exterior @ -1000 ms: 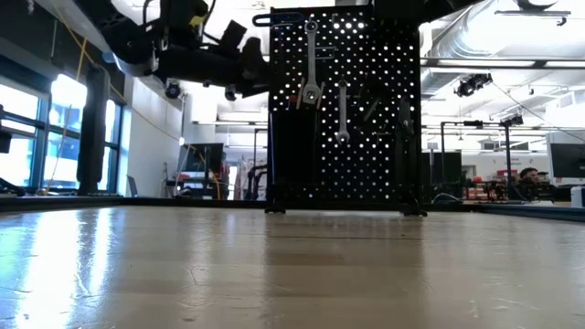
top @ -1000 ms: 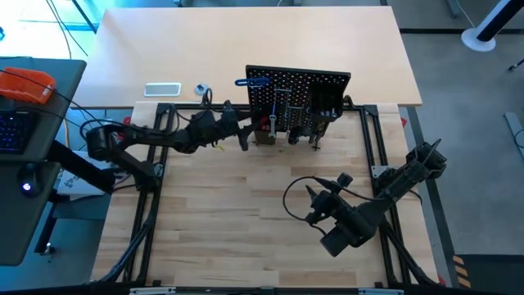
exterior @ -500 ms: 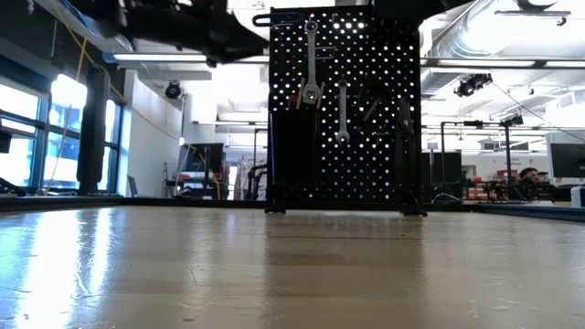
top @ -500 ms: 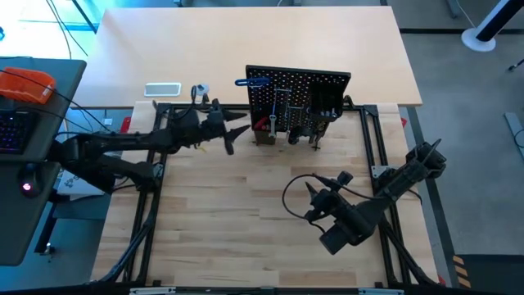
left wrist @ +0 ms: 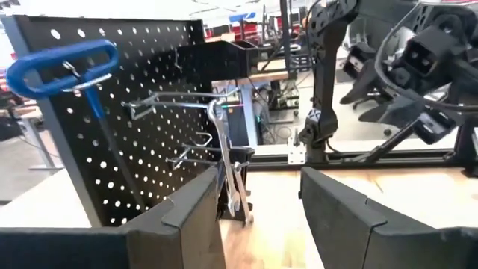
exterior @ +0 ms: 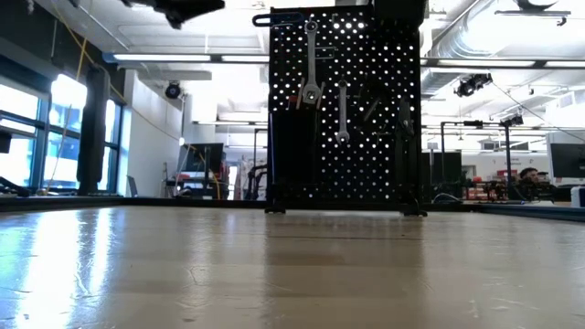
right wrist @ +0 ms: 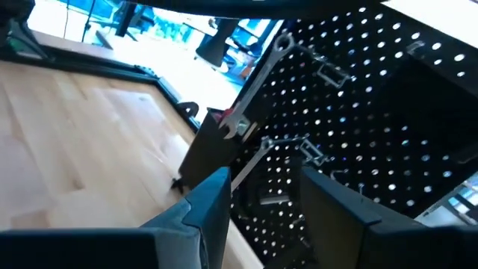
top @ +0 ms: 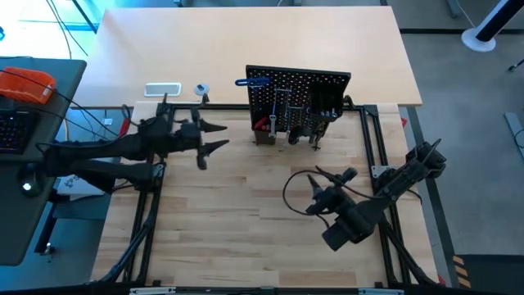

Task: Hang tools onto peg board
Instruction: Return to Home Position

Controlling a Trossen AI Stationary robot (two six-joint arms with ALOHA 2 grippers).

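Backing away since a second ago, our left gripper [top: 219, 136] has left the upright black perforated peg board [top: 327, 82], fingers released and empty. Our right gripper [right wrist: 263, 190], likewise empty, is rising. The blue-handled bent key [top: 254, 82] and silver wrenches [exterior: 312, 55] hang there, so we judge the hanging finished.

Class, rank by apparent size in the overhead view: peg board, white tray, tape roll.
peg board, largest
white tray, middle
tape roll, smallest
The upright board reaches nearer the camera, yet the order is plain.
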